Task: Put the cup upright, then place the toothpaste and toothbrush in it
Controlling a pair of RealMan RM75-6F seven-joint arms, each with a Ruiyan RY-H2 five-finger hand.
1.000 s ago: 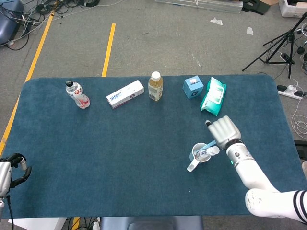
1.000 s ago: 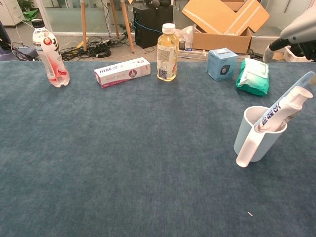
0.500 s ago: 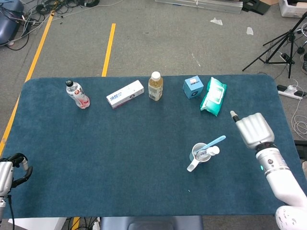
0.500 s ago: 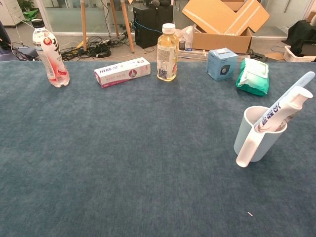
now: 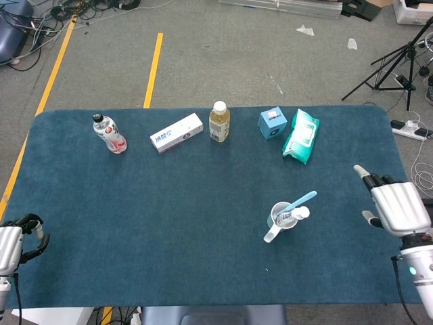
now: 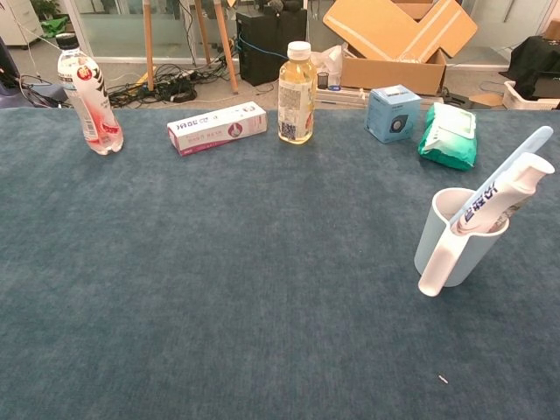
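Blue cup (image 5: 281,217) stands upright at four o'clock on the table (image 5: 169,223), with toothpaste (image 6: 499,198) and toothbrush (image 6: 506,173) leaning inside, so the task looks finished. Right hand (image 5: 396,206), at three o'clock, holds nothing; left hand (image 5: 15,244) rests curled and empty.

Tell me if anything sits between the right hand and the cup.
Nothing visible does. Only bare table lies between the right hand and the upright cup, which already holds the toothbrush and toothpaste.

A blue-carpeted table (image 5: 169,223) carries a cup (image 5: 279,218) right of centre; bottles, boxes and a wipes pack line the upper frame.
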